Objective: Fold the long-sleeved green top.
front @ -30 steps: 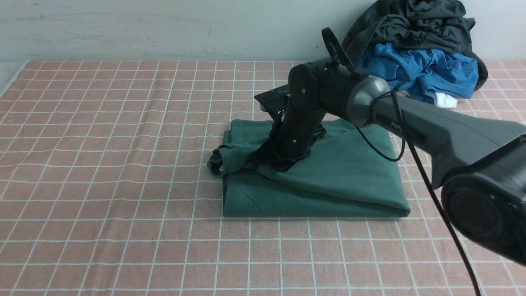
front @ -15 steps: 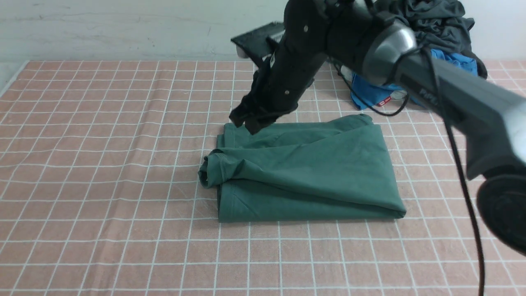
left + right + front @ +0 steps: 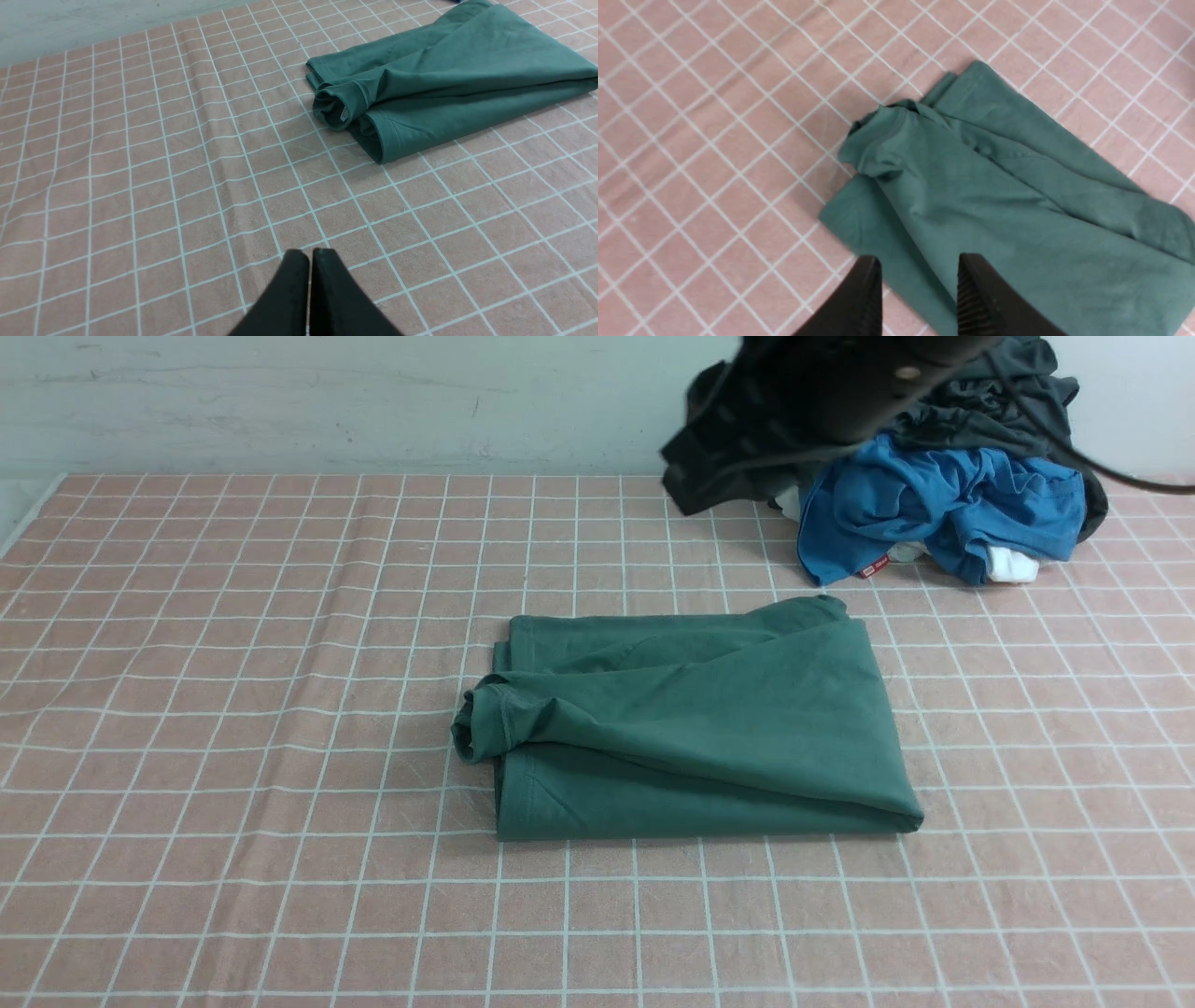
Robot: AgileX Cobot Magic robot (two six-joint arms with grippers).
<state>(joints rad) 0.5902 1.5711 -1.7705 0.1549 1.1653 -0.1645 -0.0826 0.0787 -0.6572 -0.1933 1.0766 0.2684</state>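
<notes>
Green long-sleeved top [image 3: 695,728] folded on checked tablecloth [image 3: 233,709], right gripper [image 3: 920,280] empty above it

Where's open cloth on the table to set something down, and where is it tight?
Free: the tablecloth left of the green long-sleeved top, and the strip in front of it. Crowded: far right corner, where the blue garment and dark garment are piled.
</notes>
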